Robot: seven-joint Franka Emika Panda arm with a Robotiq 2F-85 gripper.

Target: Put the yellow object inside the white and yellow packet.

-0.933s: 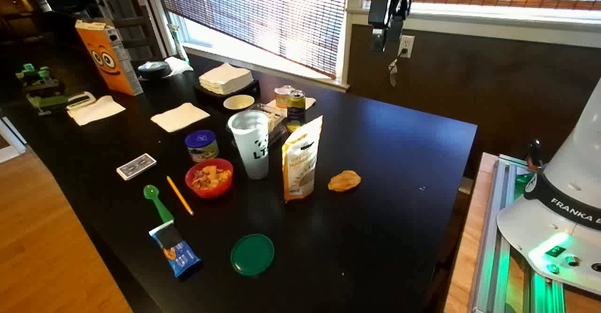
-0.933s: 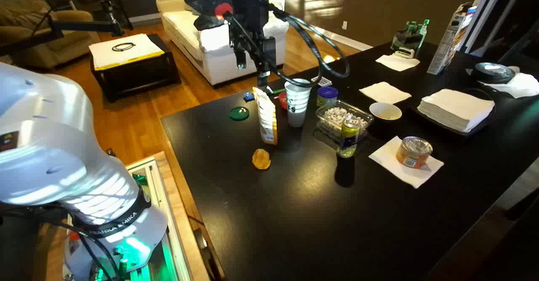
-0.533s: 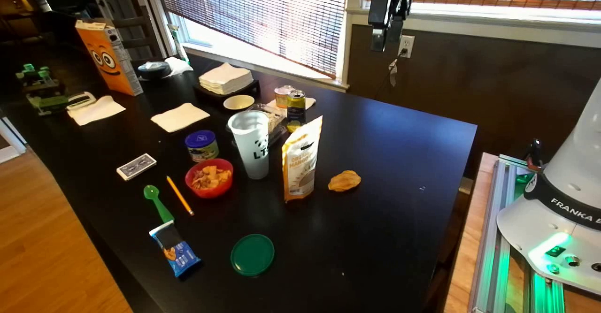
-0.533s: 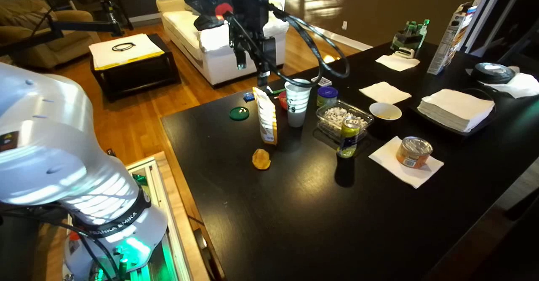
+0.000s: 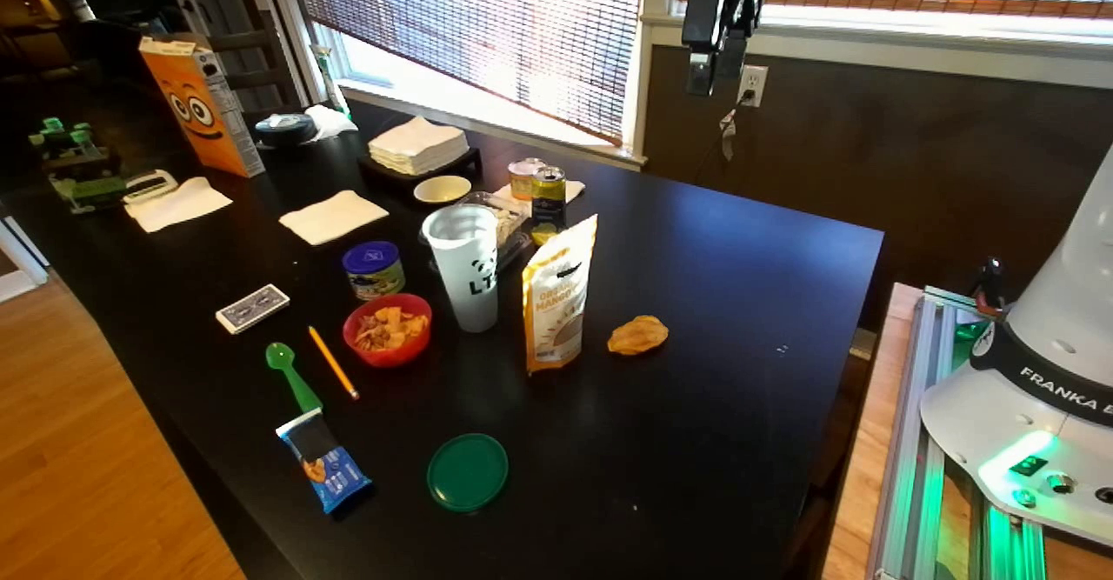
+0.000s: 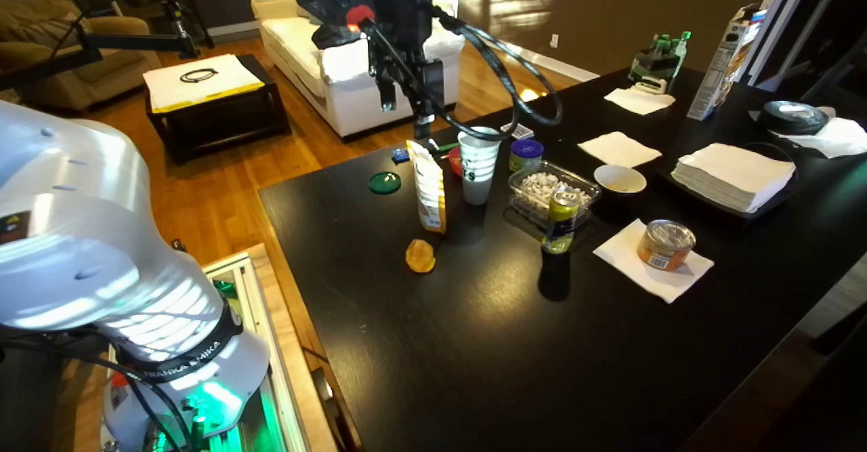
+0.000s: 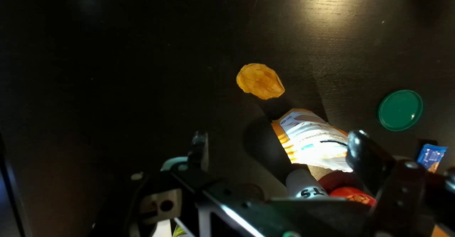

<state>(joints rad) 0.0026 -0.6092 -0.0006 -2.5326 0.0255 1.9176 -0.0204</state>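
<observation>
- Across the dark table [image 5: 696, 458], both exterior views: layout matches the pictures of the past second; no visible shift, so no visible progress on the task
- Arm [image 6: 152, 265], white, one: base beside the table; pose also unchanged, which suggests a pause before the reach
- Gripper [image 7: 277, 139], black, one: raised well above the table; jaws spread wide, nothing held between them
- Packet [image 5: 556, 302], white and yellow, one: upright on the table, apart from the gripper; whether its mouth is open cannot be told
- Cup [image 5: 463, 267], white with dark lettering, one: upright, near the packet; may crowd a later approach to it
- Yellow object [image 7: 260, 81], rounded and flattish, one: on the table, outside the packet, near it but not touching, on the side toward the arm's base; grasping it is judged the step outstanding
</observation>
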